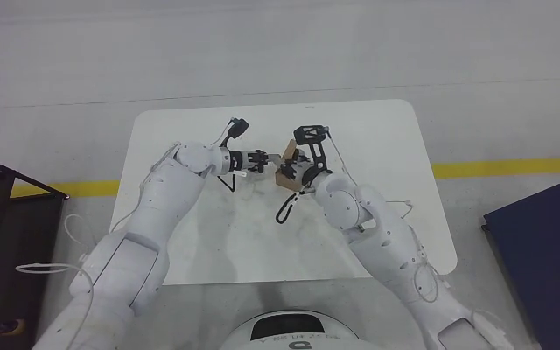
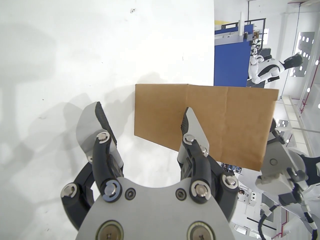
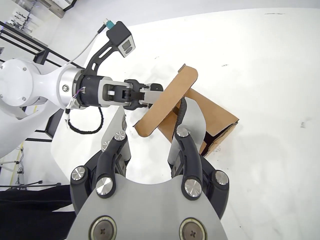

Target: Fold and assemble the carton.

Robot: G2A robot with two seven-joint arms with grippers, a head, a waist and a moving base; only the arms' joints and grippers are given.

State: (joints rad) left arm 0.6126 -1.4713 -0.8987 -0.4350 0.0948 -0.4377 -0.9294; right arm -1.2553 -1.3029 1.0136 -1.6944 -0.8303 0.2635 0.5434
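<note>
Evidently everything turned on the carton (image 1: pixel 285 175), which sat near the middle of the tabletop (image 1: pixel 376 227), directly between the two arms. The left gripper (image 1: pixel 262 160) was at its left side and the right gripper (image 1: pixel 302 171) at its right, both close in, neither clearly nearer. The carton's body lay on the tabletop only partly erected. In the right wrist view one end gaped open, and a long flap (image 3: pixel 165 103) rose from the body at a tilt. The flap's long axis ran slantwise across the gap of the right gripper (image 3: pixel 152 118).

The right gripper's jaws stood well apart. The flap passed between them without being pinched, and one finger (image 3: pixel 186 118) reached in behind the flap toward the carton's body and looked to be touching cardboard there. The left gripper (image 2: pixel 142 116) was likewise spread wide and held nothing. From its own wrist view the brown panel (image 2: pixel 207 118) lay just ahead of it, broadside on. One fingertip (image 2: pixel 186 123) sat over the panel's face, probably pressing it, and the other hung over bare tabletop beside the panel's edge.

As I judged it, the task was in its early folding stage, with the flap not yet turned down or tucked. The next move would likely need the right gripper to work the flap while the left steadied the body. A slip could have let the light carton skid or collapse flat.
</note>
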